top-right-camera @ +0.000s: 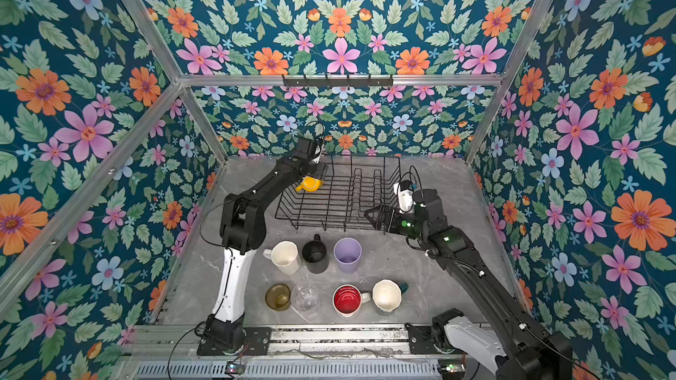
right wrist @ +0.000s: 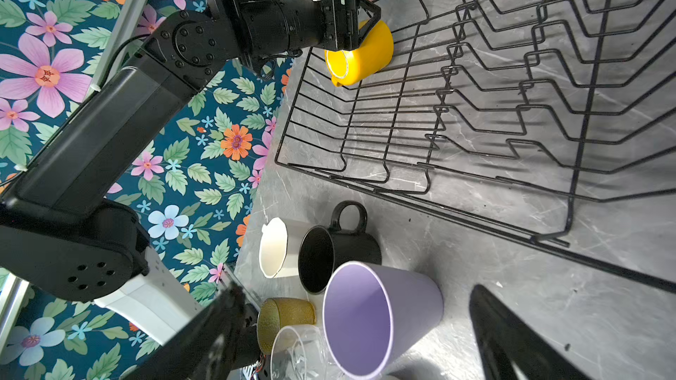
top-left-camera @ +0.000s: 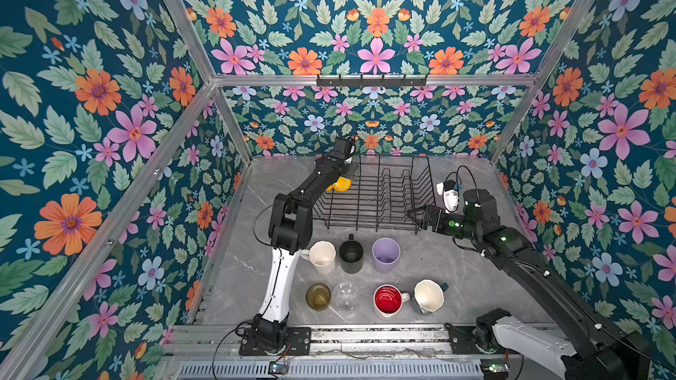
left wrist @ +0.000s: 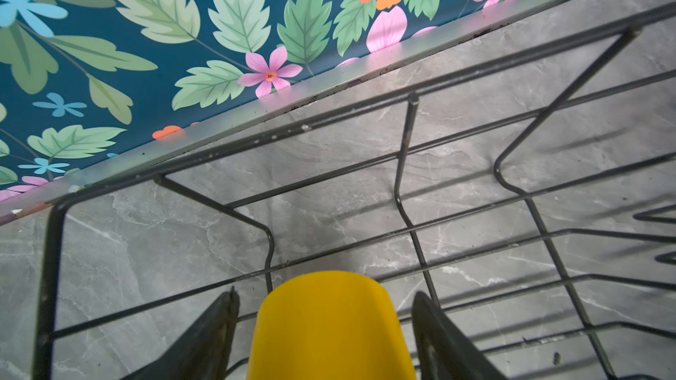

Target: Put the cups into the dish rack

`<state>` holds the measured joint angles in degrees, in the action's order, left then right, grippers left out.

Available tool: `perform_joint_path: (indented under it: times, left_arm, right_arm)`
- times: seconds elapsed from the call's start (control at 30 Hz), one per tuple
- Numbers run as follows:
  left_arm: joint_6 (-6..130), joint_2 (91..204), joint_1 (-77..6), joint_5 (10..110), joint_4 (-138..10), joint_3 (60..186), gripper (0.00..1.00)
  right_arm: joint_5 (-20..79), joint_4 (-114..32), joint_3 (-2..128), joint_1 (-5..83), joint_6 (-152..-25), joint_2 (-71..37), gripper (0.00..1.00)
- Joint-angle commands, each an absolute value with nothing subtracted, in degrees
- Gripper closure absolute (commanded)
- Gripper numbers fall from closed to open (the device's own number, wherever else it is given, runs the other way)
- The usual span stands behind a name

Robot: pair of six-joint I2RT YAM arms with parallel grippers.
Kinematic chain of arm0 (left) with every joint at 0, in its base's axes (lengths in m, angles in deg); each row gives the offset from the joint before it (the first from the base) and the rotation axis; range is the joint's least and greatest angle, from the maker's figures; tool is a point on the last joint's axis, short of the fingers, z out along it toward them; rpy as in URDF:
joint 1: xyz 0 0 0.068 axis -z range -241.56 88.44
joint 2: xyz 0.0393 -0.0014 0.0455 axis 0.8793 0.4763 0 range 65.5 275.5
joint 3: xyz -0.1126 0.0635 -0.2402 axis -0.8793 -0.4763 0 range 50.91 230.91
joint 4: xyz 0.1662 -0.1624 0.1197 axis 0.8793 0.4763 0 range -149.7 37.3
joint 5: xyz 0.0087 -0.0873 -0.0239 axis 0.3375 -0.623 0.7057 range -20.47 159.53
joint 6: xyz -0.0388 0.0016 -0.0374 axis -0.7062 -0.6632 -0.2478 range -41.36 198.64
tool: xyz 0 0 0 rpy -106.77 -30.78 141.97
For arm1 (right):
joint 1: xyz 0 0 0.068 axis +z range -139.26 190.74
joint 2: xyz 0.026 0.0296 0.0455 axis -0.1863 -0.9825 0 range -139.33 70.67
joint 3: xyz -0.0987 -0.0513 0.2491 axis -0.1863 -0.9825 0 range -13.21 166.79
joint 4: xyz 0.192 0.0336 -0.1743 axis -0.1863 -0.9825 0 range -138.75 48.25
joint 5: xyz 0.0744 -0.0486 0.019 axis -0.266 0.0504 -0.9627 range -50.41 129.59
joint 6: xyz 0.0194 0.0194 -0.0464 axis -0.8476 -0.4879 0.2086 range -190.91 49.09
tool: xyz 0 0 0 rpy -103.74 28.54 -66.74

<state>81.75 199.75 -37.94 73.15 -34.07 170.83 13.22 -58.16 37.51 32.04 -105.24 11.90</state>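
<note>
Nearest the lens, at six o'clock on the grey marble tabletop (top-left-camera: 457,279): olive-amber glass (top-left-camera: 317,297), clear glass (top-left-camera: 345,297), red-inside mug (top-left-camera: 387,299) and teal-handled mug (top-left-camera: 428,297), upright in a row. Just beyond, toward the centre: cream mug (top-left-camera: 322,255), black mug (top-left-camera: 351,254), lilac tumbler (top-left-camera: 385,254), mouths up. At twelve o'clock: dish rack (top-left-camera: 384,191), dividers on its three o'clock half. Inside, at the rack's ten o'clock corner: yellow mug (top-left-camera: 341,184). Stands upside down, mouth down. Around it: left gripper (left wrist: 325,293). Straddles the mug, fingers a little wider than its body, thin gap each side in the left wrist view. At the rack's four o'clock corner: right gripper (top-left-camera: 412,212). Hovers, fingers spread wide, empty.
</note>
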Motion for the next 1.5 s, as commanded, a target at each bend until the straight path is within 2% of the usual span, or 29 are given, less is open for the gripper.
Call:
perform_joint_path:
  times: [0.0,0.43,0.7,0.93,1.47]
  left_arm:
    - [81.08,199.64,-37.98,72.36,-33.05,170.78,0.24]
    - [80.31,200.50,-37.99,72.41,-33.98,170.40,0.31]
    - [80.57,199.68,-37.98,75.17,-37.77,170.21,0.44]
    - [79.44,199.09,-37.96,75.94,-42.19,166.76,0.51]
    - [76.73,196.46,-37.81,79.80,-54.40,157.35,0.55]
  right_arm:
    - [13.31,-58.01,37.85,32.03,-105.63,11.97,0.05]
    - [13.48,-58.54,37.94,32.02,-105.62,12.33,0.05]
    - [13.66,-58.80,37.88,32.05,-105.71,12.22,0.05]
    - [13.74,-59.07,37.99,32.08,-105.85,12.43,0.05]
    - [13.92,-59.32,38.44,32.03,-106.05,12.13,0.06]
